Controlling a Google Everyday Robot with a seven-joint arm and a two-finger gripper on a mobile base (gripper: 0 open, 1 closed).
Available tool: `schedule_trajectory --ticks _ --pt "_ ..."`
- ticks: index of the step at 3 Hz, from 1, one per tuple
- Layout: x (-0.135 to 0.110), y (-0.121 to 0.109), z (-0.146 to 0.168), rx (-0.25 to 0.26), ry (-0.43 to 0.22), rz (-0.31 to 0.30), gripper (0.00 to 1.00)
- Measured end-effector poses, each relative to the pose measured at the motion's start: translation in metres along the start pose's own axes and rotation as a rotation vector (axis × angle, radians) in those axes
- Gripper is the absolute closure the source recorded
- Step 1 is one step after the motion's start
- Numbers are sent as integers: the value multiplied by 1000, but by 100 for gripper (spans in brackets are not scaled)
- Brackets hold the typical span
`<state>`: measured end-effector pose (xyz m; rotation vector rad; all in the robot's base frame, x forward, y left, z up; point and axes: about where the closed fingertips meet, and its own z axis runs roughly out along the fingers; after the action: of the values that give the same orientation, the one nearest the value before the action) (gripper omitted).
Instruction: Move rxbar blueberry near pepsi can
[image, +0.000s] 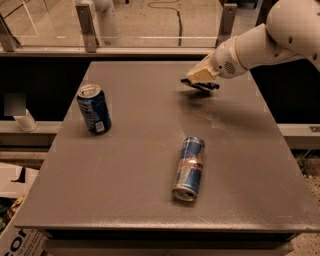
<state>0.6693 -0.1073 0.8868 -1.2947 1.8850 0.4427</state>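
Observation:
The rxbar blueberry (201, 85) is a small dark flat bar held between the pale fingers of my gripper (199, 79) at the far right part of the table. The gripper is shut on it and holds it a little above the surface, with its shadow just below. The pepsi can (94, 109) stands upright on the left side of the table, dark blue with a silver top and a white label patch. It is far to the left of the gripper and nearer to the camera.
A slim blue-and-silver can (189, 168) lies on its side in the middle front of the grey table (140, 200). A glass barrier with posts (86, 25) runs behind the far edge. Cardboard boxes (15, 235) sit at the lower left.

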Motion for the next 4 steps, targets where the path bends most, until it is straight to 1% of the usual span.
schedule_trajectory --ticks 2,4 --pt "-43 43 2 -78 -75 -92 100" --pt "-88 86 19 -159 -155 -159 100"
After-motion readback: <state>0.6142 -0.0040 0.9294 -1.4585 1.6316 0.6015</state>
